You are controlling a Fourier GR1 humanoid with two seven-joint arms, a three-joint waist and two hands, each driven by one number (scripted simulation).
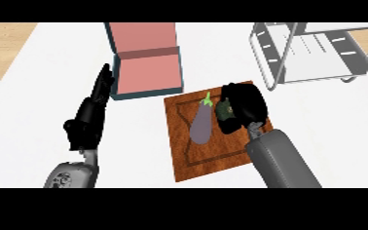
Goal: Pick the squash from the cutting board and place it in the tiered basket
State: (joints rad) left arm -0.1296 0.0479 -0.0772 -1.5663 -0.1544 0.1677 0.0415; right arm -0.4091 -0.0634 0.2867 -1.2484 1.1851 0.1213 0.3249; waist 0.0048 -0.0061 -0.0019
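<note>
Our right hand [243, 106] curls round the green squash [223, 110] on the cutting board [215, 156], beside an eggplant [201, 124]; our left hand [90, 114] rests released.

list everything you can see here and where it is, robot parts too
counter: one, white, under everything
cutting board: one, brown wood, centre
eggplant: one, purple with green stem, lying on the board
squash: one, dark green, upper right of the board, mostly hidden by the right hand
box: one, open, pink inside, dark blue-grey walls, behind the board's left
tiered basket: one, grey wire, far right
left hand: one, black, fingers straight, resting left of the board
right hand: one, black, fingers curled round the squash
forearms: two, grey, from the lower edge
</note>
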